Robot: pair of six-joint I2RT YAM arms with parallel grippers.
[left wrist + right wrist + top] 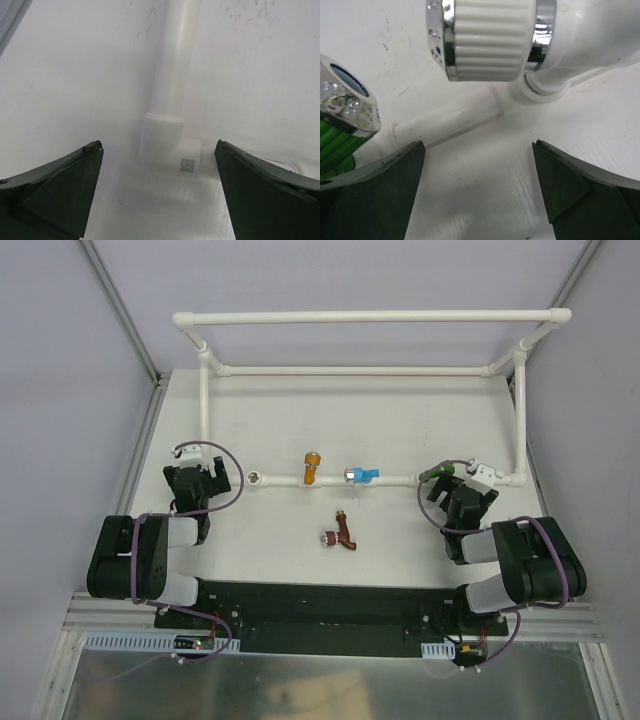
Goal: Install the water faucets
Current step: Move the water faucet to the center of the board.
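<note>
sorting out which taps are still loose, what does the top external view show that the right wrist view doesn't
Only the top external view: the brown faucet lying loose on the table, the orange faucet and blue faucet sitting on the front pipe, and the left gripper.
Only the right wrist view: close detail, namely the ribbed grip and chrome rings of the white knob.
Both: the green faucet, the white knob, the front pipe, and the right gripper, open and empty.
</note>
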